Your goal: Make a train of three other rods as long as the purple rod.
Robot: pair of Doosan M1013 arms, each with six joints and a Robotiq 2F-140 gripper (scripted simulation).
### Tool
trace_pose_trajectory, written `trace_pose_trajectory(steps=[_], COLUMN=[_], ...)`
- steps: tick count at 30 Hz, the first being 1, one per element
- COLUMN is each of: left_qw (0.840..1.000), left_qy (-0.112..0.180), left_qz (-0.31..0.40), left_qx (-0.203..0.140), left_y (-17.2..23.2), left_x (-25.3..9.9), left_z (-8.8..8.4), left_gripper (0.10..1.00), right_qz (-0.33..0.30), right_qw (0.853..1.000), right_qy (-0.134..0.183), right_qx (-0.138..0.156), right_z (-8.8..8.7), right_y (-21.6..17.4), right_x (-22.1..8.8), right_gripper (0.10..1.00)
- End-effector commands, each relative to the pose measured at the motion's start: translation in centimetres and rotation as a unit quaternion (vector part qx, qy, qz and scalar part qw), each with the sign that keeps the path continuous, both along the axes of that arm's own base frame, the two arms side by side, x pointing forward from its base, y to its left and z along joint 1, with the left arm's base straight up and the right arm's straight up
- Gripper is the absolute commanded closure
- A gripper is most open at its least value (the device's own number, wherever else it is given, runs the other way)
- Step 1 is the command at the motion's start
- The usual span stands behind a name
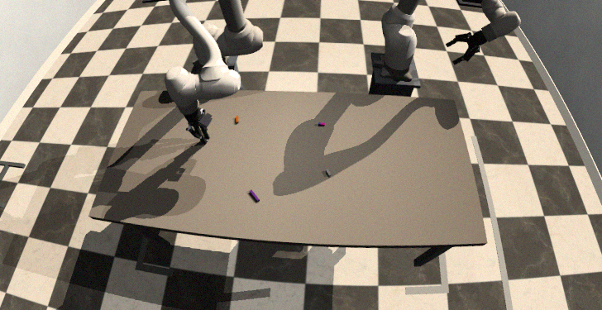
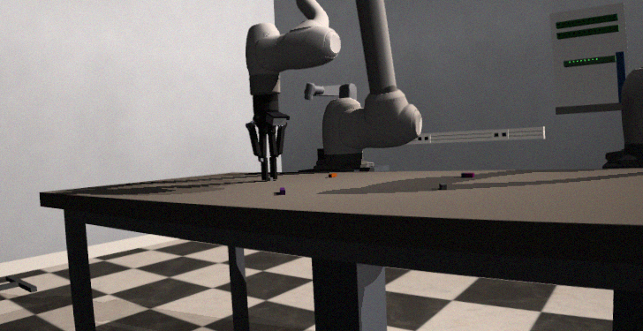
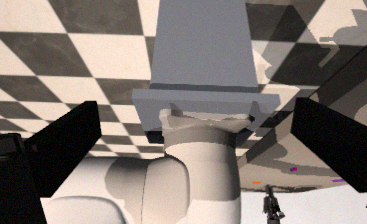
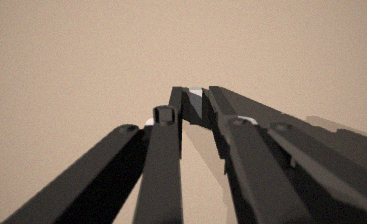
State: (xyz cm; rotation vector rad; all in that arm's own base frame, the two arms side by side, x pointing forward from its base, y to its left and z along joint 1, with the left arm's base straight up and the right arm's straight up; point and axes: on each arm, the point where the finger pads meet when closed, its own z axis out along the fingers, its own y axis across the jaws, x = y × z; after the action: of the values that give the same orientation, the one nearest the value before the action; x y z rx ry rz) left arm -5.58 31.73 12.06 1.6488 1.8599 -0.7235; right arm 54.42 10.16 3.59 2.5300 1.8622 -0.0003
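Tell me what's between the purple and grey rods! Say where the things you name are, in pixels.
Only a dark shadow [image 1: 294,180] [image 2: 368,188] lies between the purple rod [image 1: 254,195] [image 2: 282,191] [image 3: 338,180] and the grey rod [image 1: 327,173] [image 2: 442,186], in the top view.

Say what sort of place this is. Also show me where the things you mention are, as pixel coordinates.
Likely a robotics lab or test cell: two arms on dark pedestals [image 1: 414,83] [image 3: 140,95], a bare-framed worktable [image 1: 379,207] [image 2: 188,202], and a wall panel [image 2: 585,81] with green strips [image 2: 586,20].

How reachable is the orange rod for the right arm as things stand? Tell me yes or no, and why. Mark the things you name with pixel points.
Probably yes: the right tool [image 1: 204,140] [image 2: 269,178] [image 3: 268,185] [image 4: 195,101] is low beside the orange rod [image 1: 236,119] [image 2: 332,175] [image 3: 256,182], with nothing seen between them.
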Motion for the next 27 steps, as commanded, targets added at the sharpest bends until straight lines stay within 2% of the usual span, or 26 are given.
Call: trace_pose_trajectory(steps=[1,14,15,27], left_qw=[1.0,1.0,1.0,1.0], left_qy=[0.0,0.0,0.0,0.0], left_qz=[0.0,0.0,0.0,0.0], left_qx=[0.0,0.0,0.0,0.0], left_y=[0.03,0.03,0.03,0.03], left_x=[-0.01,-0.01,-0.01,-0.01], left_z=[0.04,0.04,0.04,0.04], left_gripper=[0.098,0.098,0.098,0.098], right_qz=[0.0,0.0,0.0,0.0], right_qw=[1.0,1.0,1.0,1.0], right_qy=[0.0,0.0,0.0,0.0], right_qx=[0.0,0.0,0.0,0.0], right_z=[0.05,0.05,0.05,0.05], right_y=[0.01,0.01,0.01,0.01], right_x=[0.04,0.04,0.04,0.04], right_gripper=[0.867,0.867,0.974,0.974])
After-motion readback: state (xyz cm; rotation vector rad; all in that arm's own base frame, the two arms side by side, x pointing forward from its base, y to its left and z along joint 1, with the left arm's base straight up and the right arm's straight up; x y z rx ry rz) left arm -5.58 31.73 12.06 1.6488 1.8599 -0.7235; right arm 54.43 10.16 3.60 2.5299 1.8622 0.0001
